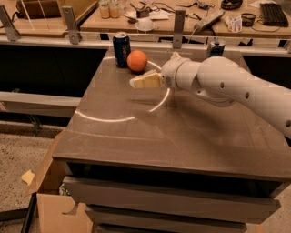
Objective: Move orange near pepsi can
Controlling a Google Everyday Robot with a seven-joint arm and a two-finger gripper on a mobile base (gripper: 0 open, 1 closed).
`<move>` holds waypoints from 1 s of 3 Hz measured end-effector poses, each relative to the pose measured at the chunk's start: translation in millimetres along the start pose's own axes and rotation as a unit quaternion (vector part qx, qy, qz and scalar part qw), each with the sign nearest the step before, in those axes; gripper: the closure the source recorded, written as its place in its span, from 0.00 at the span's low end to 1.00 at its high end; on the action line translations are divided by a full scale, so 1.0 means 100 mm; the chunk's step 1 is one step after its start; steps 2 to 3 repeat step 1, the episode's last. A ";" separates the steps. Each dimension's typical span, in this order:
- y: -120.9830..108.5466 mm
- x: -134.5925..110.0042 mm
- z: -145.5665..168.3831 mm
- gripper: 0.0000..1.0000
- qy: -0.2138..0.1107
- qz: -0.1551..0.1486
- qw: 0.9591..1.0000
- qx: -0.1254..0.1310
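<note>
Looking across the table (182,136) from its near edge. The top is dark grey-brown, with a bright curved reflection over the left half.

Pepsi can (121,49): upright near the far left corner of the table. Dark navy body, silver top.

Orange (137,60): resting on the table just beside the pepsi can, on the can's right and a little nearer the camera.

Gripper (135,82): cream-coloured, pointing left, low over the table. It sits in front of the orange and slightly to its right. The tip is near the fruit but apart from it, and the orange is not in its grasp. The jaws show as two fingers, spread wide apart.

Arm (218,82): white. It enters from the right edge and crosses above the right half of the table to the wrist behind the gripper.

Second can (216,47): upright at the far edge, behind the arm, well apart from the pepsi can and the orange.

Behind the table is a metal rail with upright posts (179,27). Beyond it stands a wooden bench (91,22) carrying clutter, including jars (109,7) and a keyboard (274,13) at far right. An open cardboard box (50,205) sits on the speckled floor, lower left.
</note>
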State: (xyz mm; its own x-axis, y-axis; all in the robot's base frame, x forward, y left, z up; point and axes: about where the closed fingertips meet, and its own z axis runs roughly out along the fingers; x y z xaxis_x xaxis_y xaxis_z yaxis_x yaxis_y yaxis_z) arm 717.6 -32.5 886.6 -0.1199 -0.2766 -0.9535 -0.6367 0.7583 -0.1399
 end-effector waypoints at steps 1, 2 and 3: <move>0.00 0.00 0.00 0.00 0.000 0.000 1.000 0.000; 0.00 0.00 0.00 0.00 0.000 0.000 1.000 0.000; 0.00 0.00 0.00 0.00 0.000 0.000 1.000 0.000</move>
